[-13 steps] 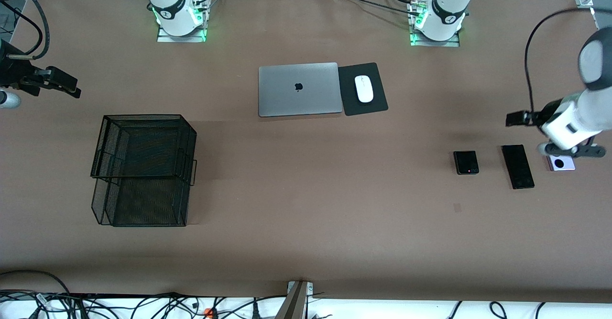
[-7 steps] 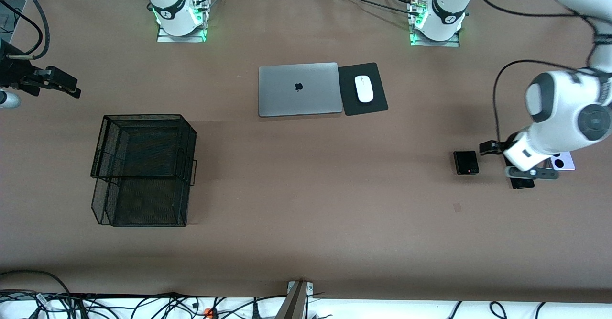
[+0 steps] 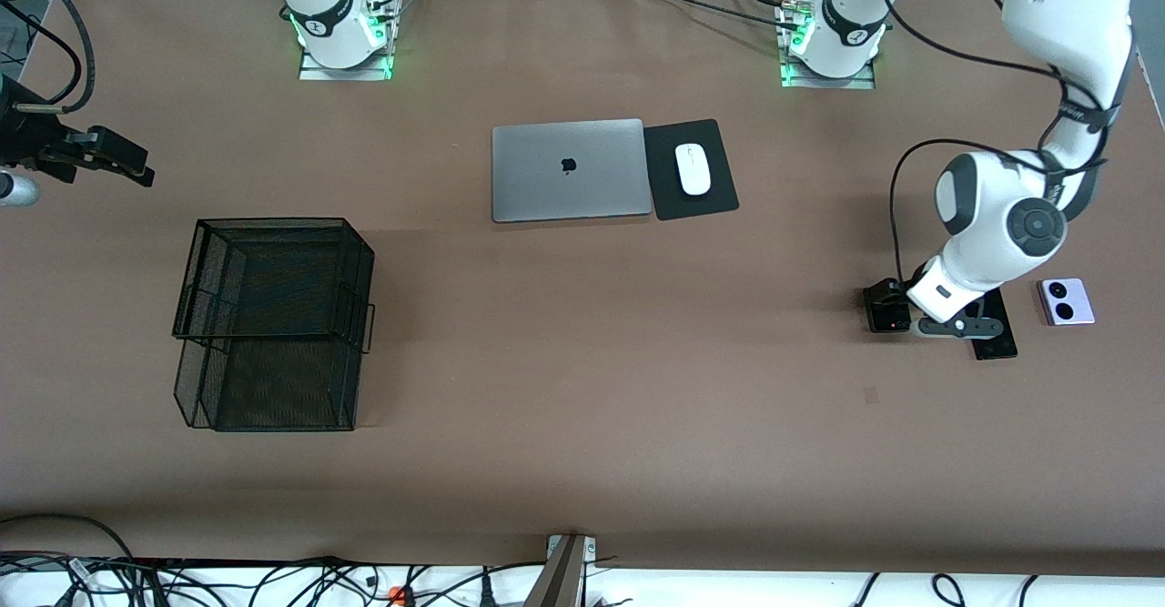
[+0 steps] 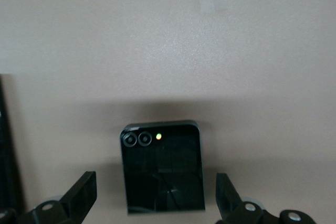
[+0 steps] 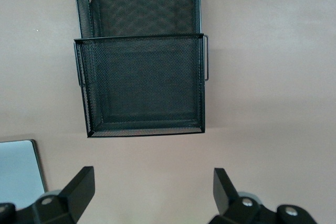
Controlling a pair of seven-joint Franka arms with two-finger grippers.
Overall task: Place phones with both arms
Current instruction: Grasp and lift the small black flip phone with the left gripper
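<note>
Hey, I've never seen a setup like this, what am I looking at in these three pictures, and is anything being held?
These are two white robot arms bolted to a brown table, each ending in a two-finger gripper. One picture looks down from a high camera facing the arms; the other two come from cameras on the arms' wrists.

The left gripper is open, low over the small black folded phone, fingers to either side of it. Beside that phone lie a long black phone and a lavender-white phone.

The right gripper waits, open, at the right arm's end of the table; its camera looks down on a black wire mesh basket.

Between the bases lie a closed grey laptop and a white mouse on a black pad.

Nothing is held.
</note>
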